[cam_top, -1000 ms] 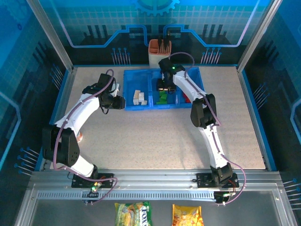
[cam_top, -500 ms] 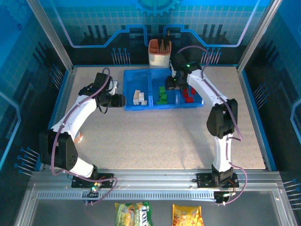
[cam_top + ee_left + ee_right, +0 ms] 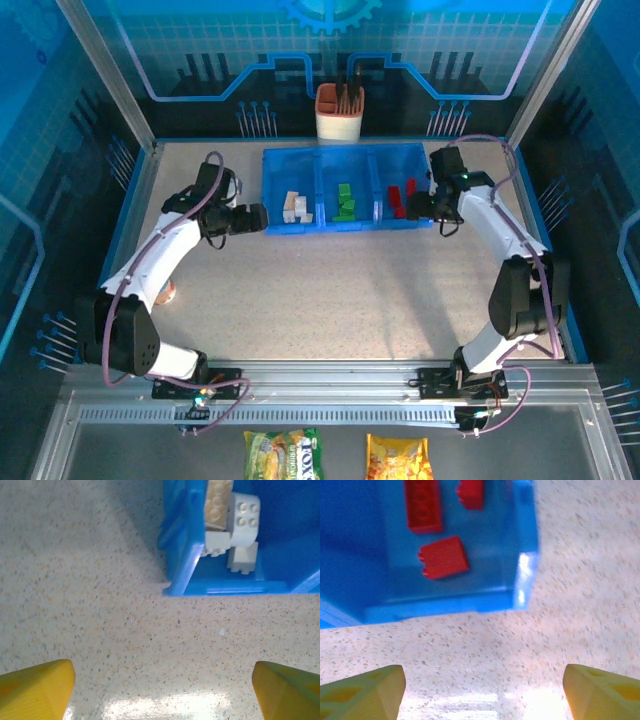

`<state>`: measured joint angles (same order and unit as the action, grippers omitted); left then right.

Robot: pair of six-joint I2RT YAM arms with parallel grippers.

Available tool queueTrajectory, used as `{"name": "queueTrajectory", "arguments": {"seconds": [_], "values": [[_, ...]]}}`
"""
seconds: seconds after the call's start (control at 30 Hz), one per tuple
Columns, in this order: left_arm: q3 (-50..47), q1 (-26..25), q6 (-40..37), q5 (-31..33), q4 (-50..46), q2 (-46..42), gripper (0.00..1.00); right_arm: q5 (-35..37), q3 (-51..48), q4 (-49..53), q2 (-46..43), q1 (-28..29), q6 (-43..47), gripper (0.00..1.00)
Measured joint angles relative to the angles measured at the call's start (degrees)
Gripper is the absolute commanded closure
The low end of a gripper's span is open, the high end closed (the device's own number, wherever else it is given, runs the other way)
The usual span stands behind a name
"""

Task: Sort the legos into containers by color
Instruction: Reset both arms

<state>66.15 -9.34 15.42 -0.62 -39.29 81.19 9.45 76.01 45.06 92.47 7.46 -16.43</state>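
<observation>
Your left gripper (image 3: 160, 695) has its jaws spread far apart with nothing between the yellow fingertips (image 3: 35, 687), only the bare speckled table (image 3: 330, 300). It sits just beside the left end of the blue tray (image 3: 340, 160). Your right gripper (image 3: 482, 700) is spread just as wide and is also empty, just beside the tray's right end. In the tray, cream legos (image 3: 295, 207) lie in the left compartment, green legos (image 3: 345, 202) in the middle and red legos (image 3: 400, 198) in the right. The tray lies near the table's far edge, with an orange-and-white cup (image 3: 340, 112) behind it. From the tray to the near edge you have free surface. Blue panels (image 3: 200, 60) wall in the far edge and both sides.
</observation>
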Motion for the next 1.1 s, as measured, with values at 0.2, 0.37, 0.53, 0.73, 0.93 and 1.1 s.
{"name": "queueTrajectory", "arguments": {"seconds": [0.2,0.37,0.53,0.73,0.93,1.1], "values": [[-7.06,0.09,2.78,5.57,5.27,-1.36,0.01,5.46,-11.96,-9.66,-4.46,-1.36,-0.22,0.0],[-11.85,0.2,3.13,14.12,9.92,-1.44,0.01,14.03,-20.76,-20.94,-4.83,-2.19,-0.59,0.0],[-18.08,0.31,0.7,23.12,20.24,-1.7,0.01,15.78,-32.7,-38.93,-5.68,-2.27,2.27,0.0],[-29.11,0.35,-6.95,26.56,38.49,-2.4,0.01,15.87,-40.81,-56.76,-5.79,-1.81,6.75,0.0],[-36.33,0.81,-12.07,25.83,58.18,-1.09,0.01,12.07,-46.1,-74.25,-6.56,-1.01,12.55,0.0],[-40.26,1.88,-15.69,21.31,72.91,1.95,0.01,8.02,-52.24,-84.76,-6.56,-0.37,15.61,0.0]]}}
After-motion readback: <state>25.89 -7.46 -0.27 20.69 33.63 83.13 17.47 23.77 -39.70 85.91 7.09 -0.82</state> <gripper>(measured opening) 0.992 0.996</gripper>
